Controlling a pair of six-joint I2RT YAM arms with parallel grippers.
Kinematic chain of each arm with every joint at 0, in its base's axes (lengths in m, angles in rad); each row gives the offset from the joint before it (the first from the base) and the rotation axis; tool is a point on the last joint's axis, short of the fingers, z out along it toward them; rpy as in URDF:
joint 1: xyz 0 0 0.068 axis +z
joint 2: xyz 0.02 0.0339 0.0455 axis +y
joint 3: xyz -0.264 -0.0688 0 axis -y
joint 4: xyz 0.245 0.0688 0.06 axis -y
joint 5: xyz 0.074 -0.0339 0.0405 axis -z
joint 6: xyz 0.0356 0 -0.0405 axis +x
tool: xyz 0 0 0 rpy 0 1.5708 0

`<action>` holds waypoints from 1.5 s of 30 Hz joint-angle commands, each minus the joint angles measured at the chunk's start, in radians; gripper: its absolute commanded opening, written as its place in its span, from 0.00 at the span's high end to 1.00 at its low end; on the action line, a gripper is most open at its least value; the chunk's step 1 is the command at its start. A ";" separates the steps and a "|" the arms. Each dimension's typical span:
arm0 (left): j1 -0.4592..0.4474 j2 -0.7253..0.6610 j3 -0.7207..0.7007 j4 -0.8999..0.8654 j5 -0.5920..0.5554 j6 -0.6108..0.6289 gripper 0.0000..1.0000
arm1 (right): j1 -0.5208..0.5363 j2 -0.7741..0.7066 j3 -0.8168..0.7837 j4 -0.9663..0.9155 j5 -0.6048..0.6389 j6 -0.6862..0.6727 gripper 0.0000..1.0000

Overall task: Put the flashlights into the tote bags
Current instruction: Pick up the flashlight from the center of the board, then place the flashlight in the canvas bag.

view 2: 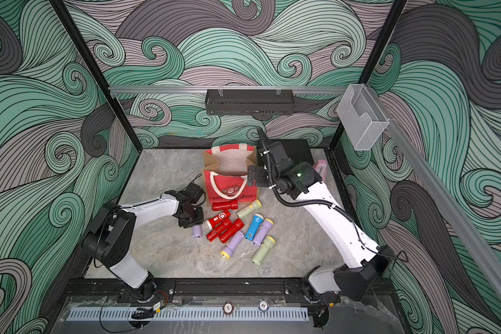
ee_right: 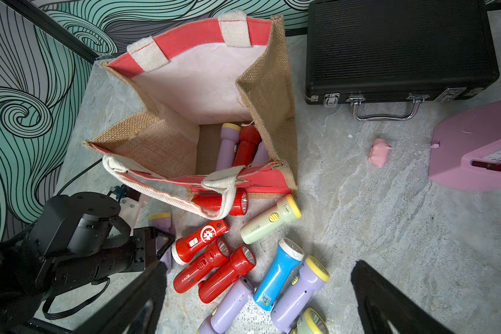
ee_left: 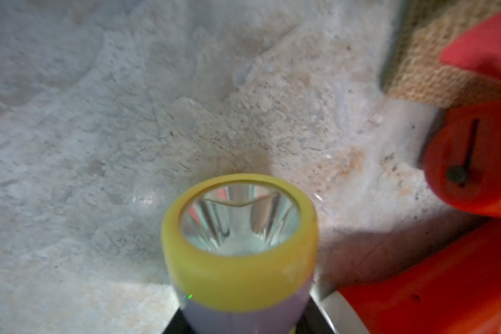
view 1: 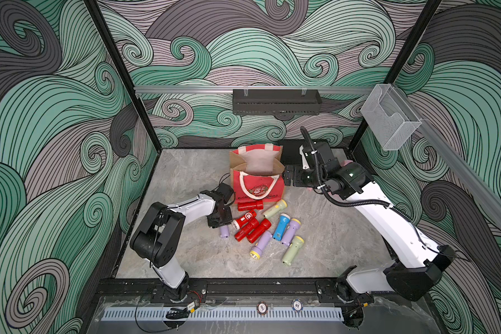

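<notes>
The tote bag (view 1: 256,189) stands open at the back middle of the table, red-fronted with tan sides (ee_right: 269,86). A lilac flashlight (ee_right: 227,143) and a red one (ee_right: 247,144) lie inside it. Several flashlights lie on the table in front of it: red (view 1: 249,206), pale green (view 1: 274,209), blue (view 1: 281,227) and lilac (view 1: 291,231). My left gripper (view 1: 219,222) is low at the pile's left edge, shut on a yellow-rimmed lilac flashlight (ee_left: 240,260) whose tail (view 1: 224,231) sticks out. My right gripper (ee_right: 258,303) hangs open and holds nothing beside the bag's right rim (view 1: 287,176).
A black hard case (ee_right: 396,49) lies beside the bag at the back right. A pink metronome (ee_right: 475,150) and a small pink lump (ee_right: 379,151) sit to its right. A black basket (view 1: 275,101) and a clear holder (view 1: 388,115) hang on the rails.
</notes>
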 commanded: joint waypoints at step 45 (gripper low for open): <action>-0.025 -0.171 0.767 -0.245 -0.032 0.091 1.00 | -0.069 -0.059 -0.046 0.006 -0.006 0.019 0.01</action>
